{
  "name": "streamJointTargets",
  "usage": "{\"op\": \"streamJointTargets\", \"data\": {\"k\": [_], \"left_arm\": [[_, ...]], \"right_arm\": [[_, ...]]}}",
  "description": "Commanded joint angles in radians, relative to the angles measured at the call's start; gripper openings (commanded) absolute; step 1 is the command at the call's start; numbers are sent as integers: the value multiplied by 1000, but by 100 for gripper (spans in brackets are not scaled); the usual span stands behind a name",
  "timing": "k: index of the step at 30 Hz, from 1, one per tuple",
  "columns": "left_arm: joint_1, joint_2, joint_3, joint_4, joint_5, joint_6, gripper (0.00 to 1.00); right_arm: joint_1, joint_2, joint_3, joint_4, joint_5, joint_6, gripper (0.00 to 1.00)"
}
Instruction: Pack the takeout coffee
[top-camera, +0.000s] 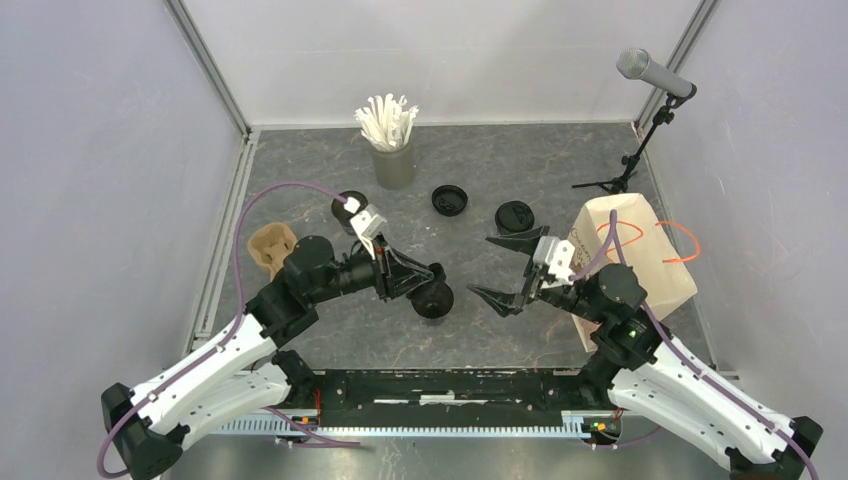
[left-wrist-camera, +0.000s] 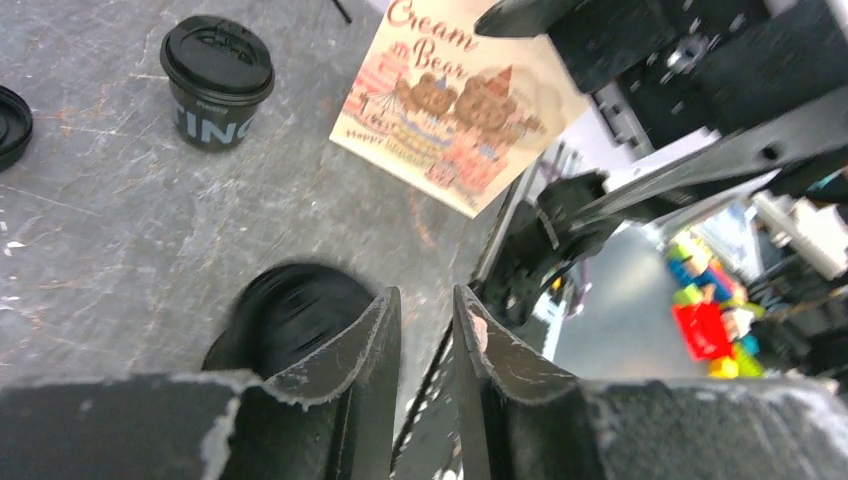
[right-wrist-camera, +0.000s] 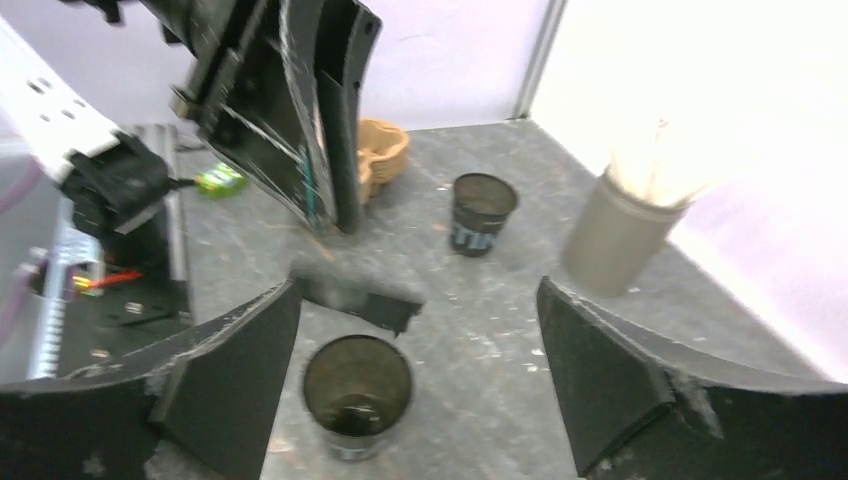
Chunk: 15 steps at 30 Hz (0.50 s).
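Note:
An open black cup (top-camera: 433, 298) stands upright mid-table between the two arms. In the right wrist view this cup (right-wrist-camera: 357, 395) is lidless and sits between the wide-open fingers of my right gripper (right-wrist-camera: 420, 300), nearer the left finger, with neither finger touching it. My right gripper (top-camera: 485, 266) is just to the cup's right. My left gripper (top-camera: 425, 274) hovers over the cup's far side. Its jaws (left-wrist-camera: 426, 295) stand a narrow gap apart with nothing between them, and a blurred, loose black piece is outside the left finger. A lidded cup (top-camera: 514, 217) stands behind.
A loose black lid (top-camera: 450, 200) lies at mid-back, and a second open cup (top-camera: 348, 207) stands behind the left wrist. A brown carrier (top-camera: 270, 248) sits at the left and a grey straw cup (top-camera: 393, 160) at the back. A paper bag (top-camera: 625, 255) and microphone stand (top-camera: 650, 100) are on the right.

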Motion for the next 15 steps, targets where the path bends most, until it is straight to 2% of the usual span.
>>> {"op": "streamJointTargets", "data": {"k": [1,5,9,11,13,15], "left_arm": [[-1,-43,-19,128,-68,-279,33],[-1,-39,-9,119,-37,-318,33],[-1,-45,17,-30,-109,-195,34],[-2,-40,45,-136,-174,-90,40],[-1,-30,71,-239,-314,-51,44],[-1,-12,103,-337,-419,-27,57]], "right_arm": [[28,7,-24,69,71,-232,98],[82,47,-35,103,67,-312,98],[113,74,-33,78,138,-330,98],[119,73,-35,61,172,-318,98],[119,62,-34,45,215,-295,98],[119,49,-35,36,255,-258,98]]}}
